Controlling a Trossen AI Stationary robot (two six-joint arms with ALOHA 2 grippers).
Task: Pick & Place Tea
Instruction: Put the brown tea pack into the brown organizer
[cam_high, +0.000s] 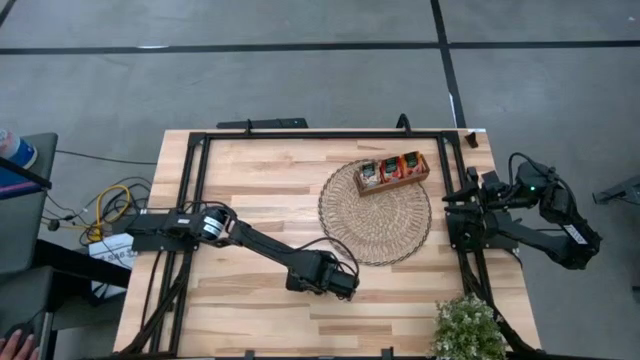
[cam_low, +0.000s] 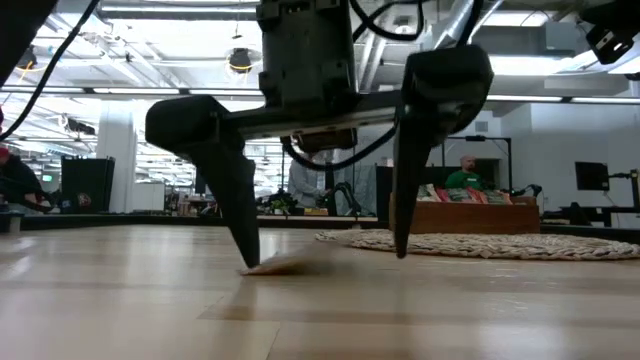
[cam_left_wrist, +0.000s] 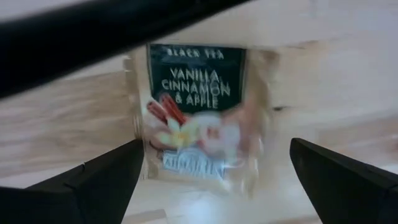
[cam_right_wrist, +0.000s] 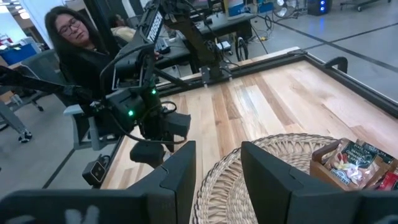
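Note:
A pale beige tea sachet (cam_left_wrist: 196, 112) with a dark label band and a printed picture lies tilted on the wooden table (cam_high: 250, 190), near its front middle. My left gripper (cam_low: 323, 258) points down over it, open wide, with one finger on each side of the sachet (cam_low: 290, 264). In the high view the gripper (cam_high: 345, 285) hides the sachet. More tea sachets stand in a wooden tray (cam_high: 392, 172) on a round wicker mat (cam_high: 375, 212). My right gripper (cam_right_wrist: 217, 180) waits at the table's right edge, open, with nothing between its fingers. My left gripper comes from above with its fingers pointing down. One fingertip (cam_low: 246, 262) stands at table height right by the sachet's edge (cam_low: 264, 267). I cannot tell whether it touches the sachet. The other finger (cam_low: 405, 235) stands clear of it.
A black frame (cam_high: 200, 150) runs around the table. A potted plant (cam_high: 468, 328) stands at the near right corner. A person (cam_right_wrist: 74, 37) sits beyond the table's left side. Bare wood lies between the left gripper and the mat.

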